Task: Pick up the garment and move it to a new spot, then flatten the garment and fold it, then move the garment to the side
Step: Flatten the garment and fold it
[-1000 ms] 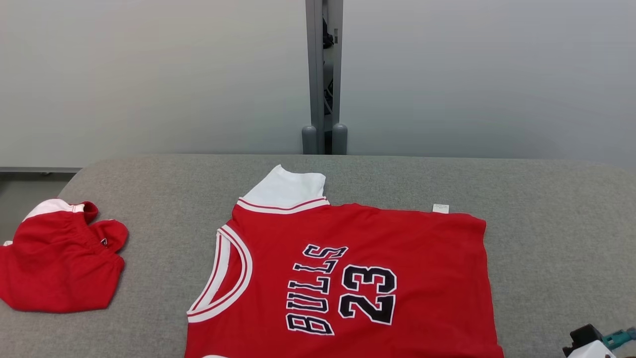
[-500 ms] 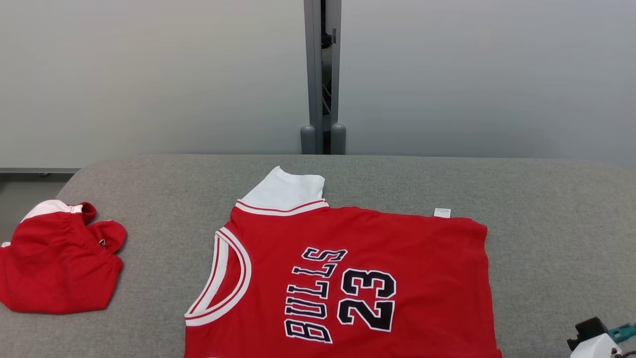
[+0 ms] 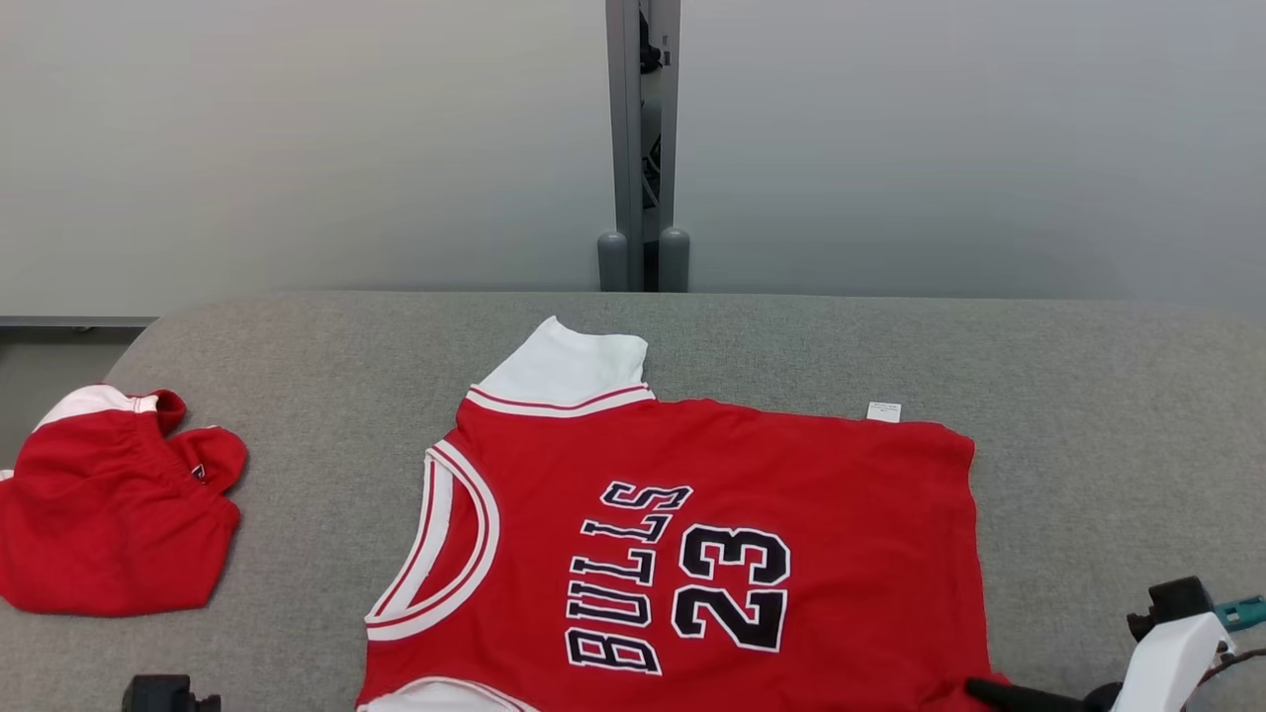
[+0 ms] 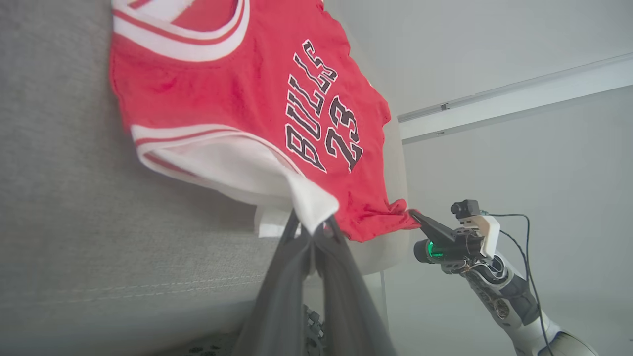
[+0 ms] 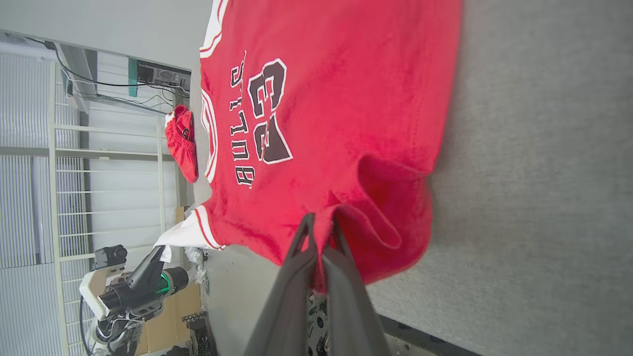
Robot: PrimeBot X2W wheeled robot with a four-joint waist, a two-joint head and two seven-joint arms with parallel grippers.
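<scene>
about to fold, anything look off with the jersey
The jersey lies mostly flat, but its hem corner is bunched where the right gripper pinches it, and its far shoulder strap shows white, seemingly flipped.

the room is bright and evenly lit, diffuse, no hard glare. the head view is sharp; the wall (image 3: 297, 148) greys a little towards the right. the garment (image 3: 841, 494) throws only a thin soft shadow on the table (image 3: 1088, 396). in the left wrist view a deeper shadow sits under its lifted white edge, and the near fingers (image 4: 282, 296) are blurred. the right wrist view bends lines at its edges, its fingers (image 5: 292, 306) soft too, the slatted wall (image 5: 24, 99) washed pale.
</scene>
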